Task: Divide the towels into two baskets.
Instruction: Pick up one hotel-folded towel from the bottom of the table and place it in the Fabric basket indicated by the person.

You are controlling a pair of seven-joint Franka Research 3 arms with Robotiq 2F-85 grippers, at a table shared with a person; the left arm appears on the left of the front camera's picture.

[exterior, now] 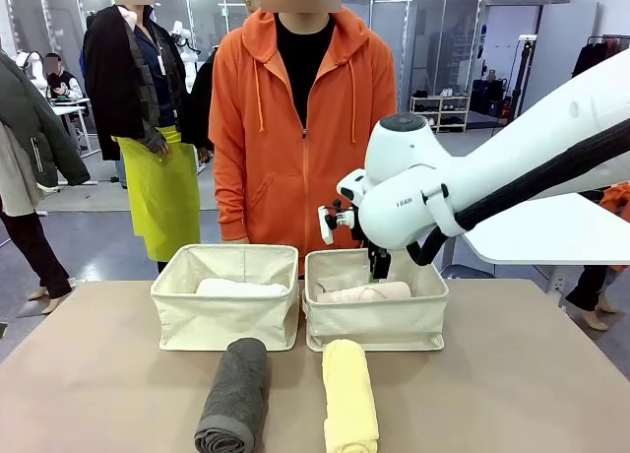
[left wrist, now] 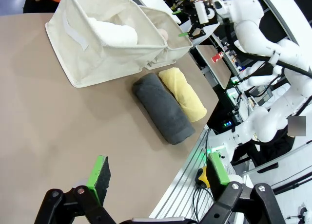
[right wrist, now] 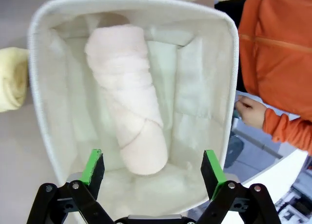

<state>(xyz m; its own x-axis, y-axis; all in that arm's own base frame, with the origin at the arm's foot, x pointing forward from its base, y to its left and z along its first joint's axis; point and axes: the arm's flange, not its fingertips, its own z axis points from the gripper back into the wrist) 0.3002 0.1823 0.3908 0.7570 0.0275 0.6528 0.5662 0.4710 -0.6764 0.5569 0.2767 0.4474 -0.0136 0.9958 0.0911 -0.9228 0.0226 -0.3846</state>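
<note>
White arm, black cable, apparently "FRAN" print

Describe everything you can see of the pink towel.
The pink towel is a pale peach terry roll, its outer flap wrapped slantwise across it. It lies flat on the cloth floor of the right basket, alone there. The open right pincer hovers above it without touching.

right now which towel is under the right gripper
The pink towel, in the right basket; the white towel is in the left basket, grey and yellow lie outside.
</note>
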